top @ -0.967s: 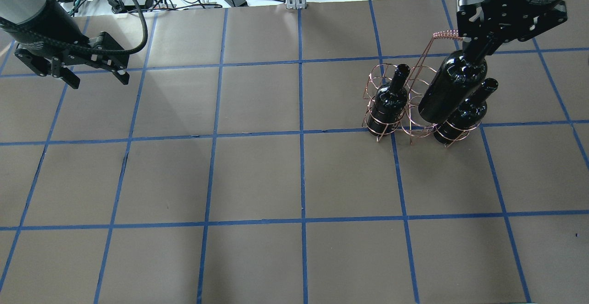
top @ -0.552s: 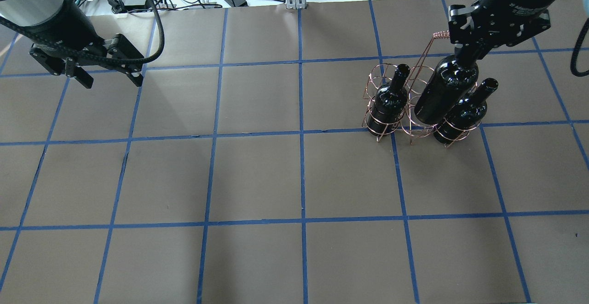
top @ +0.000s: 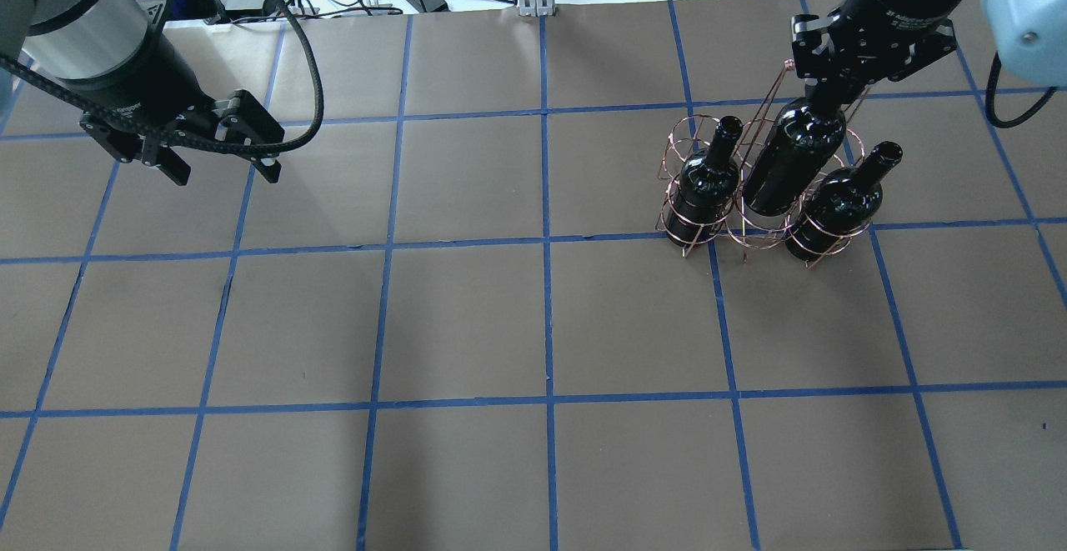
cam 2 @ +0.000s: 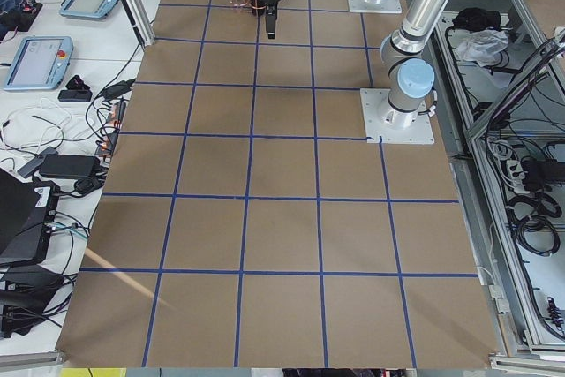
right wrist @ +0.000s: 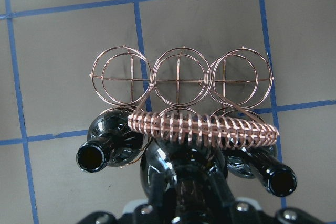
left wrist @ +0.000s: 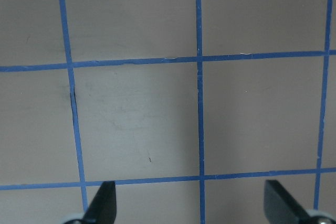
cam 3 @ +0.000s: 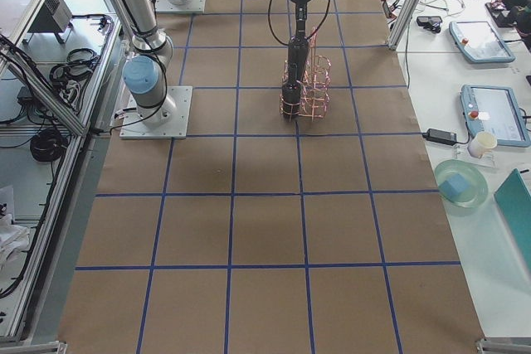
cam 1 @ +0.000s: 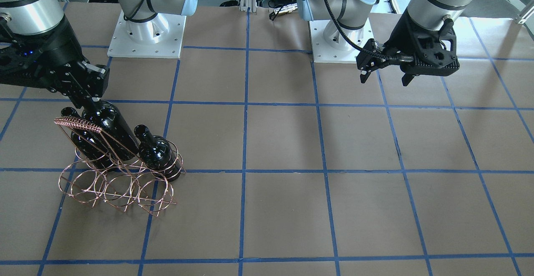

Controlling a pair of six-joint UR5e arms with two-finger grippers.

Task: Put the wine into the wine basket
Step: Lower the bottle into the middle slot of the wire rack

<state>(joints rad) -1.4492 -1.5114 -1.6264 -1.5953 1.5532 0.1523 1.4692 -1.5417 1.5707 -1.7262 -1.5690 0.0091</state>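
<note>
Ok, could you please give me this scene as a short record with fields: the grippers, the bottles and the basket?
right gripper: shut on the neck of the middle bottle
middle bottle: tilted, lower part inside the middle ring of the basket, in the row nearer the robot; cannot tell if it rests on the bottom
side bottles: one in each end ring of that same row
empty rings: three, the row away from the robot
left gripper: open, holds nothing, far from the basket

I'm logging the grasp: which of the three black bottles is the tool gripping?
The middle bottle, its neck clamped in the right tool. The flanking bottles stand free in the wine basket with their open mouths showing.
</note>
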